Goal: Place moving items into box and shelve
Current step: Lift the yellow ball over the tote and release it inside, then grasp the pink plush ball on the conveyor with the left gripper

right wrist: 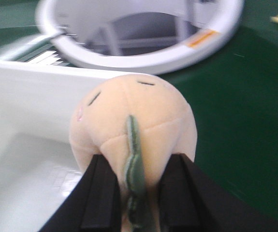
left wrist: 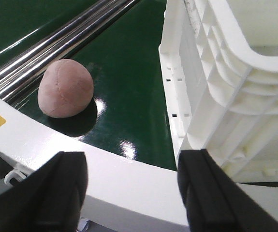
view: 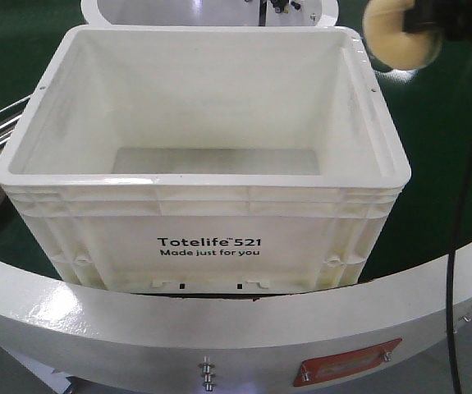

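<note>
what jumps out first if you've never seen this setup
The big white Totelife tote fills the middle of the front view and looks empty. At its far right corner the right gripper pinches a pale orange plush ball. A pinkish ball lies on the green surface left of the tote.

The front-facing view looks steeply down, from close, into the large white rectangular plastic tote (view: 301, 238), printed wall nearest. The left wrist view sits low outside that tote's ribbed side — the right wrist view hangs by its rim, tight behind a pale yellow-orange plush ball (right wrist: 134, 121); all three share the tote.
</note>
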`<state>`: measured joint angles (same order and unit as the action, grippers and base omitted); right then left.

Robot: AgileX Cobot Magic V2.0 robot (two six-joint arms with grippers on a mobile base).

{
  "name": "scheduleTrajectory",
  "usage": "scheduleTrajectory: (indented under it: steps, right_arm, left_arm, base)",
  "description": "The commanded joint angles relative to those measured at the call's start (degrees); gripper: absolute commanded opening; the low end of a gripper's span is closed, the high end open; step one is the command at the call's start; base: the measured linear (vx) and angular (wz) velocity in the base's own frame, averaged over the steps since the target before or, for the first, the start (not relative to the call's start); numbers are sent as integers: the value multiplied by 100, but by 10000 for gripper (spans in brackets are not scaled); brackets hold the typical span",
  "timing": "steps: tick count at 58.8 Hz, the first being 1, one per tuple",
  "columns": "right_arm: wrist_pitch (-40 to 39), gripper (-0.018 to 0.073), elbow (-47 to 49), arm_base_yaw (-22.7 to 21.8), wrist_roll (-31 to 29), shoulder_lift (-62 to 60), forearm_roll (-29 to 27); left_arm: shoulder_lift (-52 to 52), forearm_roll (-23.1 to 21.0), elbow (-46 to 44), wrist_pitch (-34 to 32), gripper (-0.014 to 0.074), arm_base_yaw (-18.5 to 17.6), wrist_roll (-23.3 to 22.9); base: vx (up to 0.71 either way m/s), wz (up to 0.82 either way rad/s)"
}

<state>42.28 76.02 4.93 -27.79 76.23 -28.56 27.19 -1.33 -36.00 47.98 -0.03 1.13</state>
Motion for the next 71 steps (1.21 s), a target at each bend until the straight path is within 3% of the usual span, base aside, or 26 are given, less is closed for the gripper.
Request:
scheduleTrajectory:
  steps: [1, 6, 12, 27, 36, 44, 53, 59, 66, 71]
  right_arm:
    - [-293, 245, 202, 336, -865, -24, -967]
    - [-346, 245, 202, 711, -1234, 160, -1253]
    - [-530, 267, 202, 1183, -1307, 471, -1225]
    - [-1022, 533, 202, 1798, -1397, 1134, -1144]
    - [-1070, 639, 215, 1804, -1158, 1116, -625]
    - [-915, 615, 215, 1804, -127, 778, 632]
    - [-241, 569, 215, 1960, 1555, 205, 2591]
    - [203, 558, 145, 2339, 2250, -134, 3534]
    - [151, 557, -85, 2859, 2346, -488, 3783]
    - [54, 557, -220, 3135, 2346, -669, 3773]
  left_arm:
    - [52, -43, -174, -364, 517, -25, -26]
    - [52, -43, -174, -364, 517, -25, -26]
    - [52, -43, -174, -364, 517, -25, -26]
    - [52, -37, -174, -399, 517, -25, -26]
    - [52, -23, -174, -456, 517, -25, -26]
    - [56, 91, -181, -554, 517, -25, -26]
    - [533, 868, -471, -300, 521, -25, -515]
    - [1106, 1649, -843, -224, 524, -25, -1078]
    - [1905, 2588, -1309, -47, 524, -25, -1735]
    - [2593, 2873, -1683, 411, 524, -25, -1836]
  base:
    - [0, 0]
    - [0, 0]
    - [0, 0]
    - [0, 0]
    - [0, 0]
    - [0, 0]
    - [0, 0]
    - [0, 0]
    - [0, 0]
    - [0, 0]
